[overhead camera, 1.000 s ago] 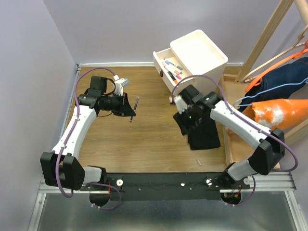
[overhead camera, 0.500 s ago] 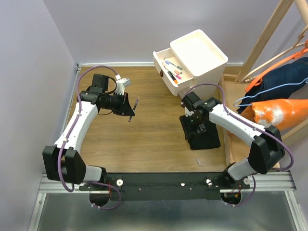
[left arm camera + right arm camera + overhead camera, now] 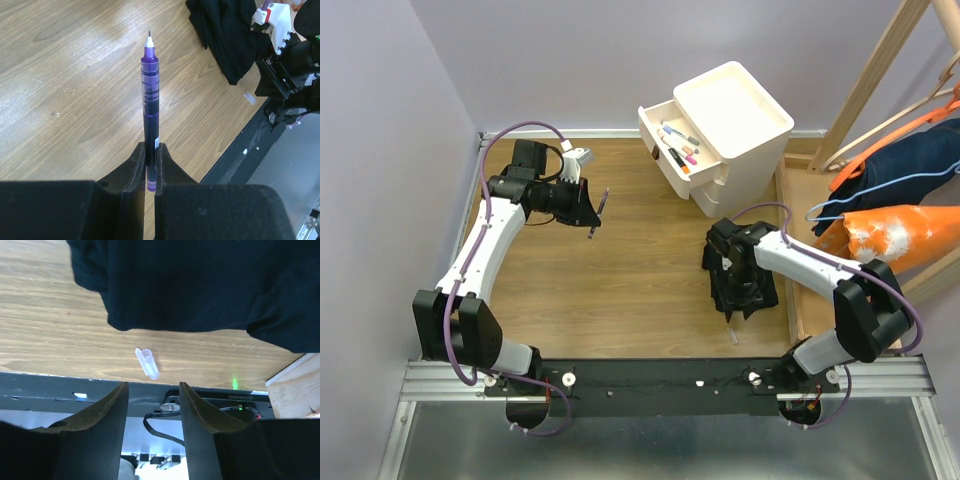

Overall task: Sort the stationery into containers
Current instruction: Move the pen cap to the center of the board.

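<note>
Left gripper (image 3: 151, 150) is clenching the purple pen (image 3: 150, 95) by its butt end, with the tip sticking straight out past the jaws. It is hanging over the wooden table (image 3: 620, 270), well apart from the open drawer (image 3: 650, 128) of the white cabinet (image 3: 735, 105), where other pens are already lying. Right gripper (image 3: 152, 386) is standing released with nothing between the jaws, hovering over the near side of the black cloth (image 3: 200, 285), near a small clear cap (image 3: 148, 363) lying on the wood by the table's near edge. Step in hand is probably picking up the clear cap with the right gripper. Doing it well means keeping the clamp on the pen firm, since only the short end is pinched, then lining the right jaws up with the cap and closing on it low at the table. Versus the earliest top view, the right arm is pulling back from beside the cabinet to the cloth's near side, and the left arm is shifting the pen slightly toward the far wall.
</note>
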Robot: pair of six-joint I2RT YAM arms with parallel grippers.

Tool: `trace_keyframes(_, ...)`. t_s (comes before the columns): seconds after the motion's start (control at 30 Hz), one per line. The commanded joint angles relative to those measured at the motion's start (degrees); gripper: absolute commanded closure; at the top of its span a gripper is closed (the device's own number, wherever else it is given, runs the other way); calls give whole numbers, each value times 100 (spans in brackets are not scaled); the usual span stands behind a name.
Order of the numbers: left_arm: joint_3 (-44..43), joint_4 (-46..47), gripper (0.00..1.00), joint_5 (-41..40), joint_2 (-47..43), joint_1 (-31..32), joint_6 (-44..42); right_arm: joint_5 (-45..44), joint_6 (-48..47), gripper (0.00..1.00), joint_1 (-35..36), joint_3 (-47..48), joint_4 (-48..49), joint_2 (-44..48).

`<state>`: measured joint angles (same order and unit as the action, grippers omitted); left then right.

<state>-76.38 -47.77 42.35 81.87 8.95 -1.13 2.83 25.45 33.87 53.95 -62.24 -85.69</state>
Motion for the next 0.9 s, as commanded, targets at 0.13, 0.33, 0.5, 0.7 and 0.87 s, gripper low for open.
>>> trace_keyframes(0.13,-88,101,100,-244,75,-51,-107,393,30,52,410,-385,97,-166)
trace_keyframes(0.33,-158,110,100,-289,58,-148,-99,376,100,56,480,-491,203,-378)
trace_keyframes(0.5,-132,154,100,-262,14,-236,-46,394,83,56,472,-544,317,-483)
trace_keyframes(0.7,-70,233,99,-122,14,-350,69,376,74,58,472,-579,441,-633)
trace_keyframes(0.87,-35,303,99,-25,-48,-368,86,323,92,59,472,-623,537,-844)
